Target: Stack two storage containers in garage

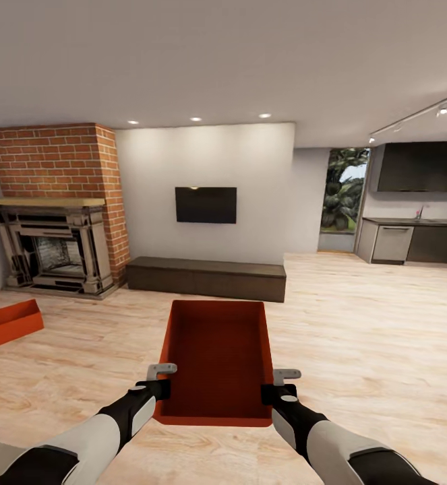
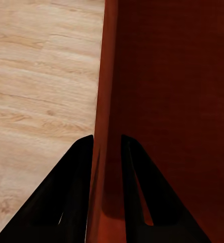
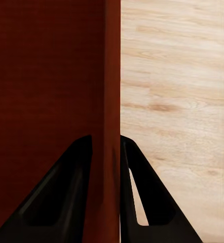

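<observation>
You hold one storage container (image 1: 216, 364) above the wood floor (image 1: 358, 350): left end effector (image 1: 161, 389) and right end effector (image 1: 269, 394) each clamp a side wall. The second container (image 1: 14, 322) sits by the fireplace (image 1: 51, 249).

Both arms are showing the same build in the head view: the left arm (image 1: 81, 441) and the right arm (image 1: 344, 448) are wearing smooth white shells over the forearms, with dark grey to black sections at the elbows and black, rounded wrist housings. A small light-grey angled bracket is sitting on top of each wrist. In the wrist views the fingers (image 2: 66, 197) (image 3: 152, 197) are appearing as matte black tapering wedges with hollow triangular cut-outs.
</observation>
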Controlling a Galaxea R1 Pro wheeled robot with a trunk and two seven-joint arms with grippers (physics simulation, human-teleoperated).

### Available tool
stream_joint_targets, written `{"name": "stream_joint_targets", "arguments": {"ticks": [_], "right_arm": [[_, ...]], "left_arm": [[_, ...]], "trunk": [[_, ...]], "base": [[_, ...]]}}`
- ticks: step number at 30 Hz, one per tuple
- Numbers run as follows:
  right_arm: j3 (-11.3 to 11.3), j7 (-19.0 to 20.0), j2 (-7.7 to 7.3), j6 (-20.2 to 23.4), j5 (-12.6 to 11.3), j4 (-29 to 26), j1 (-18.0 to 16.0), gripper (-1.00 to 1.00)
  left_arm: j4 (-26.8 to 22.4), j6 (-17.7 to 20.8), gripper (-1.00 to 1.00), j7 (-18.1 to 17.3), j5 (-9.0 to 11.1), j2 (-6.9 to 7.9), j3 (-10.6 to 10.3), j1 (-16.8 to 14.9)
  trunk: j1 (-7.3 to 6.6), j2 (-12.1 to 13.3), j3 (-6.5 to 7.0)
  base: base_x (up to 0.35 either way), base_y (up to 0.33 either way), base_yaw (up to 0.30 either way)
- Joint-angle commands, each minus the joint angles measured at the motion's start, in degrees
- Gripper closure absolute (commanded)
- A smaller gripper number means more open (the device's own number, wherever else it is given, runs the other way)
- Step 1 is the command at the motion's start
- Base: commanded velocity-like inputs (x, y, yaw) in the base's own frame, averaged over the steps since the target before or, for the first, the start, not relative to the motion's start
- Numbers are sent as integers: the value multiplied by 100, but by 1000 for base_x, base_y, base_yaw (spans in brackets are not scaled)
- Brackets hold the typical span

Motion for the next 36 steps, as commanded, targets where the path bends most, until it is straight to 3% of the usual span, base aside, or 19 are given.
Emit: {"name": "stream_joint_targets", "arguments": {"ticks": [1, 8, 36], "right_arm": [[-4, -14, 13, -34, -122, 32, -1, 100], [-6, -16, 10, -53, -120, 27, 0, 100], [-14, -14, 12, -53, -122, 26, -1, 100]], "left_arm": [[-63, -23, 100, 91, -84, -3, 161, -1], [-63, -23, 100, 91, -84, -10, 161, -1], [-63, -23, 100, 91, -84, -3, 162, -1]], "trunk": [[1, -3, 1], [1, -3, 10], [1, -3, 93]], "base": [[0, 0, -78], [0, 0, -76], [0, 0, -238]]}}
